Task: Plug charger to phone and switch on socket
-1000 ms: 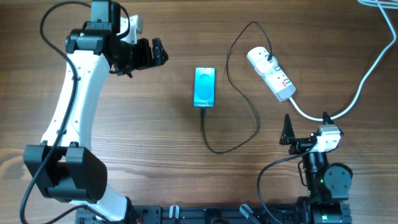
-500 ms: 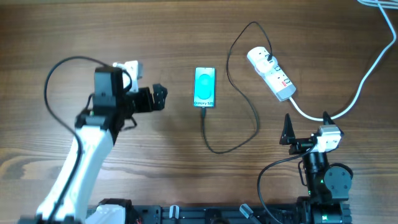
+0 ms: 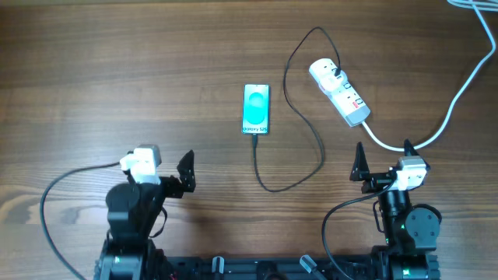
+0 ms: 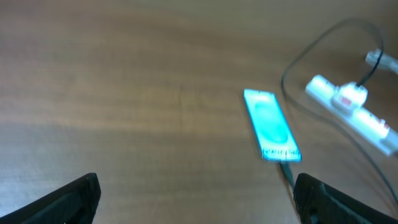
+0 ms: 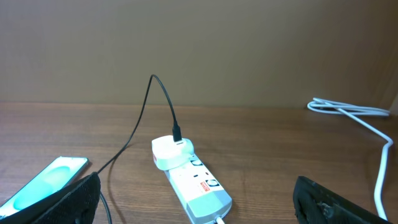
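The phone (image 3: 256, 109) lies flat at mid-table with its cyan screen lit; it also shows in the left wrist view (image 4: 272, 124) and the right wrist view (image 5: 43, 180). The thin black charger cable (image 3: 274, 185) runs from the phone's near short edge in a loop to a white adapter (image 5: 173, 152) seated in the white socket strip (image 3: 342, 93) (image 5: 202, 190). My left gripper (image 3: 185, 172) (image 4: 199, 205) is open and empty at the front left, well short of the phone. My right gripper (image 3: 359, 164) (image 5: 202, 208) is open and empty, just in front of the strip.
The strip's thick white cord (image 3: 447, 117) runs from its near end, past the right gripper, off to the back right corner (image 5: 354, 112). Both arm bases stand at the table's front edge. The table (image 3: 117, 78) is brown wood.
My left arm has drawn back from the back left of the table, near the phone, to the front left. The phone, cable, strip and right arm have not moved.
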Tool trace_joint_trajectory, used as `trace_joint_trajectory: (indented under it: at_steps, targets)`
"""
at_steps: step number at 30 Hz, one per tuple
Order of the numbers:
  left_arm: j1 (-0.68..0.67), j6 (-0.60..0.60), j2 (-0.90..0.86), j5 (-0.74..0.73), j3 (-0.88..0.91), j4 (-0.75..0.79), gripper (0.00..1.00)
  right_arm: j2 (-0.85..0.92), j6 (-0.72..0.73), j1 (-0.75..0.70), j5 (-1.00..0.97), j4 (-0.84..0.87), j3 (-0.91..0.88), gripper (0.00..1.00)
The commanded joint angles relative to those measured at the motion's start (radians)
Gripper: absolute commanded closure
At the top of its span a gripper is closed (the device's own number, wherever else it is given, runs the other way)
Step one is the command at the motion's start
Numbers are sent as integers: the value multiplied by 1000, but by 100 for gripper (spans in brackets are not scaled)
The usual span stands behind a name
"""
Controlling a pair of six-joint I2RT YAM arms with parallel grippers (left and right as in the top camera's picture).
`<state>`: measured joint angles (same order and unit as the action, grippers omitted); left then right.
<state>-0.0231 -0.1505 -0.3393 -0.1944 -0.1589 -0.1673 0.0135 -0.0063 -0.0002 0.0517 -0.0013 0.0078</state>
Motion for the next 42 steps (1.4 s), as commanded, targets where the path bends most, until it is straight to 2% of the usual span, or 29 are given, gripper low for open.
trace_joint_trajectory:
  at_steps: [1, 5, 14, 16, 21, 25, 30, 42]
  targets:
    - [16, 10, 179, 32, 74, 57, 0, -9, -17, -5, -2, 4, -3, 0]
    - [17, 9, 266, 40, 153, 158, 0, -9, -17, -5, -2, 4, -3, 0]
    - [27, 12, 336, 61, 153, 100, 0, -9, -17, -5, -2, 4, -3, 0]
    - [27, -21, 336, 64, 153, 99, 0, -9, -17, -5, -2, 4, -3, 0]
    - [27, -72, 336, 164, 153, 90, 0, -9, -17, -5, -2, 4, -3, 0]
    - [27, 48, 336, 151, 153, 89, 0, -9, -17, -5, -2, 4, -3, 0]
    - [27, 140, 336, 150, 153, 89, 0, -9, -17, -5, -2, 4, -3, 0]
    - [27, 146, 336, 153, 153, 89, 0, -9, -17, -5, -2, 4, -3, 0]
